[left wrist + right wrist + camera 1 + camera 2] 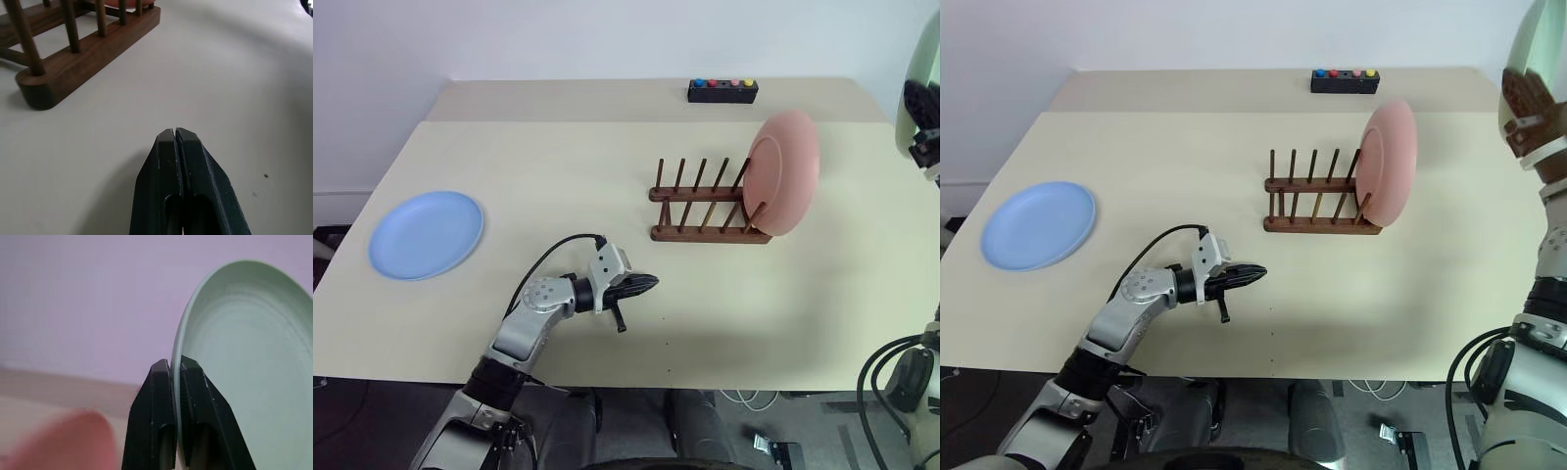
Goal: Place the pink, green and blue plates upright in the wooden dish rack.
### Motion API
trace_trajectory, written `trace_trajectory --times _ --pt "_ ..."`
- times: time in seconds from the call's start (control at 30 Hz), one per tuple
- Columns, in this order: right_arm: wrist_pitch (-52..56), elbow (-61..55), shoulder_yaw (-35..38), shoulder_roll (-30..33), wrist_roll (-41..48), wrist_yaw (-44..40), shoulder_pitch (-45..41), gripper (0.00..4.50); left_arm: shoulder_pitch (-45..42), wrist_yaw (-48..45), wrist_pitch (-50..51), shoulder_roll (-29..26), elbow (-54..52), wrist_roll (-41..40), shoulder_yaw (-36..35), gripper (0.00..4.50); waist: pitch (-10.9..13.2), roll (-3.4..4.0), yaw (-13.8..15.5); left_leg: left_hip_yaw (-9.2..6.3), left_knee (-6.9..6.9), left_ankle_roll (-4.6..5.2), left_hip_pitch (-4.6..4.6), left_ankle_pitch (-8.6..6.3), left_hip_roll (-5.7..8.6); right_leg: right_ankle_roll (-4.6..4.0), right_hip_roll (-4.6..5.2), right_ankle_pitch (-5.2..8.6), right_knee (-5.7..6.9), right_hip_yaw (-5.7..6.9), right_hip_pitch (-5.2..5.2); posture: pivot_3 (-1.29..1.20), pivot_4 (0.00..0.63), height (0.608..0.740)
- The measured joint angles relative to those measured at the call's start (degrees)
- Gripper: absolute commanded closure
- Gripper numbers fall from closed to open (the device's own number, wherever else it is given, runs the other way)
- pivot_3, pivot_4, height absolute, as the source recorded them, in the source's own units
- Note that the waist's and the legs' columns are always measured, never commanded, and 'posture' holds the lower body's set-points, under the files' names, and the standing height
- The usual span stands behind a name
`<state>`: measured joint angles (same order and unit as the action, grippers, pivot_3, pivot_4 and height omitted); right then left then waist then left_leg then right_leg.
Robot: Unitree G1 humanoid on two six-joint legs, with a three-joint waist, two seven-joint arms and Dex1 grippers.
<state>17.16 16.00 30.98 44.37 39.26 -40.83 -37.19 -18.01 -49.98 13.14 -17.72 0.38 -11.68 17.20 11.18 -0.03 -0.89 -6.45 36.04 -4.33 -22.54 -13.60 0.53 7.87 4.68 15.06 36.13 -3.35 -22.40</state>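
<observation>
Pink plate (pixel 785 172) upright in right end slot of wooden dish rack (pixel 705 208), green plate (pixel 244 367) pinched at rim by right gripper (pixel 175 369), raised clear of table (pixel 607 323), blue plate (pixel 426 233) flat far left, left gripper (pixel 175 134) closed empty near rack, black button box (pixel 722 90) behind.

The left gripper (pixel 175 133) hovers low with jaws shut; the right gripper (pixel 171 364) is raised, jaws clamped.

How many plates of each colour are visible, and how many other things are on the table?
Pink plate, upright in the rack: 1
Green plate, held in the right gripper: 1
Blue plate, flat on the table: 1
Wooden dish rack: 1
Black box with coloured buttons: 1
Total: 5
</observation>
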Motion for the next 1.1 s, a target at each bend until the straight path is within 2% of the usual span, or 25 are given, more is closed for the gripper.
trace_trajectory --times 0.2,0.37,0.47,0.63,1.1 --pt "19.5 -16.0 1.5 -2.0 24.8 -1.7 0.1 4.47 0.0 0.0 0.0 0.0 0.0 0.0 0.0 4.50 0.0 0.01 0.0 -0.03 -0.03 0.01 0.00 0.00 -0.01 -0.02 0.00 0.01 0.00 0.01 -0.02 0.00 0.150 0.734" --pt "25.7 -20.4 1.5 -3.6 34.6 0.3 0.8 4.47 0.0 0.0 0.1 -0.1 0.0 0.0 0.0 4.50 0.0 0.01 0.0 -0.02 0.02 0.01 -0.02 0.00 -0.01 -0.08 0.00 0.04 0.00 0.01 -0.01 0.00 0.150 0.734" --pt "29.0 -22.5 0.4 -7.0 40.9 1.8 2.2 4.47 0.0 0.0 0.2 -0.1 0.0 0.0 0.0 4.50 0.0 0.02 -0.1 -0.02 -0.02 0.01 -0.02 0.00 -0.01 -0.02 -0.01 0.01 0.01 0.01 -0.04 0.00 0.150 0.734" --pt "30.0 -22.9 -2.4 -9.6 41.2 4.6 4.6 4.47 0.0 0.0 0.2 0.1 0.0 0.0 0.0 4.50 0.0 0.02 0.0 -0.02 0.00 0.01 -0.05 -0.01 -0.01 -0.02 -0.01 0.01 0.01 0.01 -0.08 0.00 0.150 0.734" --pt "31.0 -18.3 -4.2 -12.2 39.6 9.1 7.4 4.47 0.0 0.1 0.2 0.2 0.0 0.0 0.0 4.50 0.0 0.02 -0.1 -0.01 -0.03 0.01 -0.10 -0.01 -0.02 -0.02 -0.02 0.01 0.01 0.01 -0.15 0.00 0.150 0.734"
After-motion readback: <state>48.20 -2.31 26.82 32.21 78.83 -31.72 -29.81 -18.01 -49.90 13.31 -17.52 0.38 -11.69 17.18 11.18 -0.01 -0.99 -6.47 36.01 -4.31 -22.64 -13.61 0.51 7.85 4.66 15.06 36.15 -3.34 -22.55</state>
